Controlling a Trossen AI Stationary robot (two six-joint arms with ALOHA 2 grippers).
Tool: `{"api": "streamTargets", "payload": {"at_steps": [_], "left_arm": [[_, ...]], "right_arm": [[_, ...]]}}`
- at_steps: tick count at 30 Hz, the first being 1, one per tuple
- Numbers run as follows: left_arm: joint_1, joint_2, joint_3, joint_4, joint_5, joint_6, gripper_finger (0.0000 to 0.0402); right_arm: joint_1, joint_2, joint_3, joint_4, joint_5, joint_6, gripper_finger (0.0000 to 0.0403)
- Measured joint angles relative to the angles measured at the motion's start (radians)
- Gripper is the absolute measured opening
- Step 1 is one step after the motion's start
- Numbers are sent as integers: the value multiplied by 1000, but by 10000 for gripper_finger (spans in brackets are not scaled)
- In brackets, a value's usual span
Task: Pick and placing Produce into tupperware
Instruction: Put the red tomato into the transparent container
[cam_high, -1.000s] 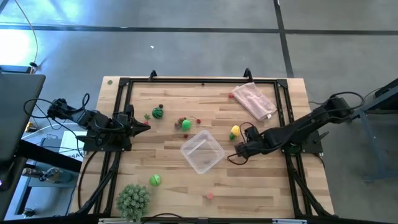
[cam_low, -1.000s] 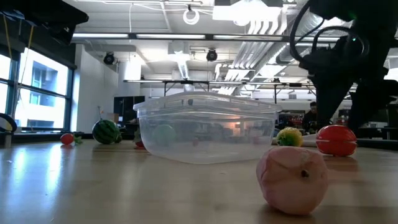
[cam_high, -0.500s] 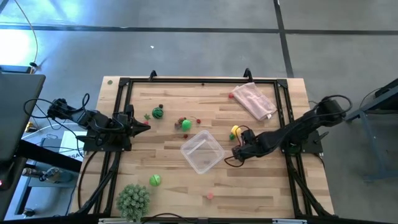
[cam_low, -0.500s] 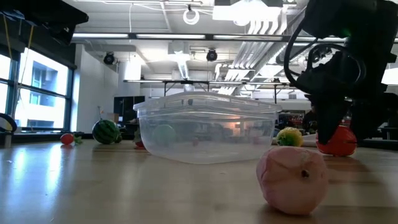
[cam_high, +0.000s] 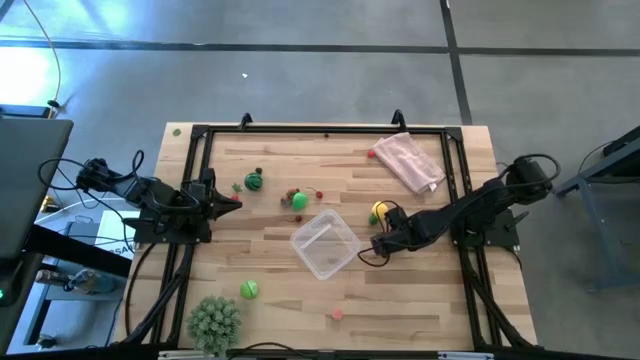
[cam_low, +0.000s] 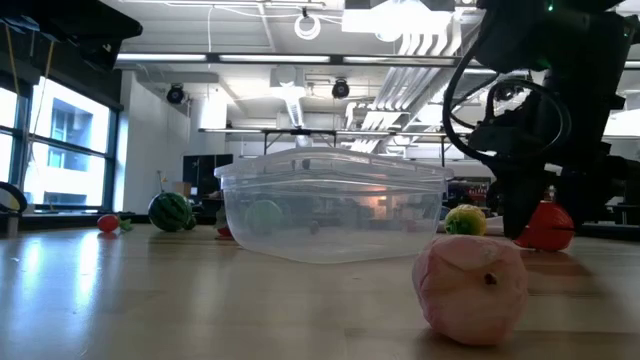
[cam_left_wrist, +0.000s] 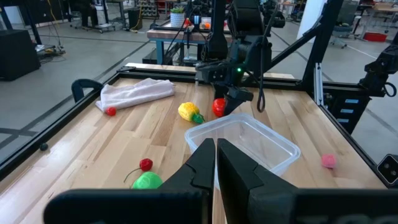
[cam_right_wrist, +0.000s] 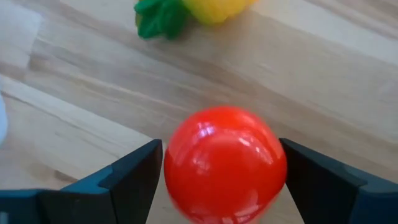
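Observation:
My right gripper (cam_high: 376, 244) is low over the table, just right of the clear tupperware (cam_high: 326, 243). It is open, with one finger on either side of a shiny red ball of produce (cam_right_wrist: 224, 162) that rests on the wood. A yellow piece with green leaves (cam_right_wrist: 199, 9) lies just beyond it. My left gripper (cam_left_wrist: 216, 163) is shut and waits at the table's left edge (cam_high: 232, 203). A dark-striped green piece (cam_high: 254, 182), a green piece (cam_high: 298, 201), another green one (cam_high: 248, 290) and a pale pink one (cam_low: 470, 285) lie scattered on the table. My right gripper has its fingers (cam_right_wrist: 134, 180) level on the two sides of the red ball's middle (cam_right_wrist: 180, 155), slanting down from the table's right. The ball sits on the table. I cannot tell whether the fingers touch it.
A pink cloth (cam_high: 408, 162) lies by the far right corner. A spiky pale-green ball plant (cam_high: 214, 320) stands at the near left corner. A black frame (cam_high: 320, 130) runs round the table's far and side edges. Bare wood lies near of the tupperware.
My right gripper has come down and moved a little toward the tupperware, so that its fingers now stand around the red ball. The ball and the other produce have stayed where they were.

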Motion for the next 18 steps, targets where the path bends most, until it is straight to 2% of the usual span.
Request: {"api": "streamTargets", "payload": {"at_steps": [5, 18], "left_arm": [[0, 0, 0, 0, 0, 0, 8], [0, 0, 0, 0, 0, 0, 8]], "right_arm": [[0, 27, 3, 0, -32, -23, 306], [0, 29, 2, 0, -15, -36, 306]]}}
